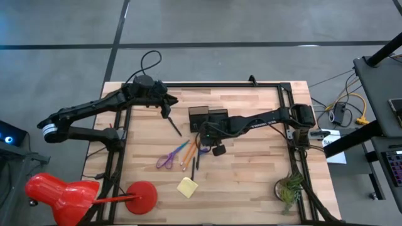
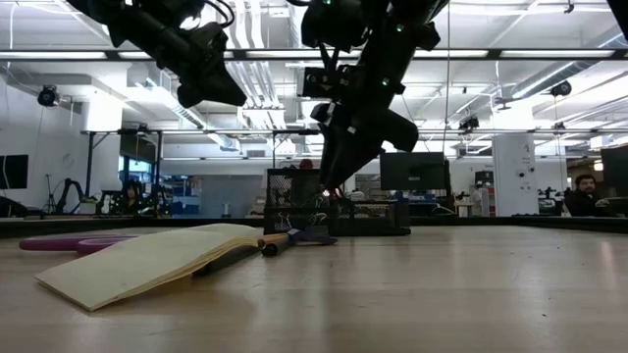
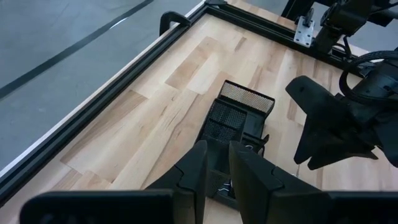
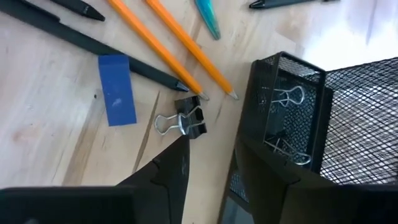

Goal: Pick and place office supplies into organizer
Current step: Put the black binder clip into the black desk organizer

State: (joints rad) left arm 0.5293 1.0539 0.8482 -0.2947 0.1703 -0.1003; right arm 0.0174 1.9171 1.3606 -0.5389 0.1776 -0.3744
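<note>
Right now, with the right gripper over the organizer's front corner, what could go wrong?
1. The right gripper straddles the organizer wall; descending could knock it.
2. The next binder clip on the table lies against the orange pencil tips, so a grab may drag them.
3. The left gripper hangs close over the organizer too; the arms could collide.

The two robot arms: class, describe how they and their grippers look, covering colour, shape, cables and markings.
Both arms are dark, jointed and slim. The left arm has a white band near its base and a black cable looping above its wrist. The right arm carries a pale line of lettering along one link. The left gripper and the right gripper each end in two flat, dark, wedge-shaped fingers.
</note>
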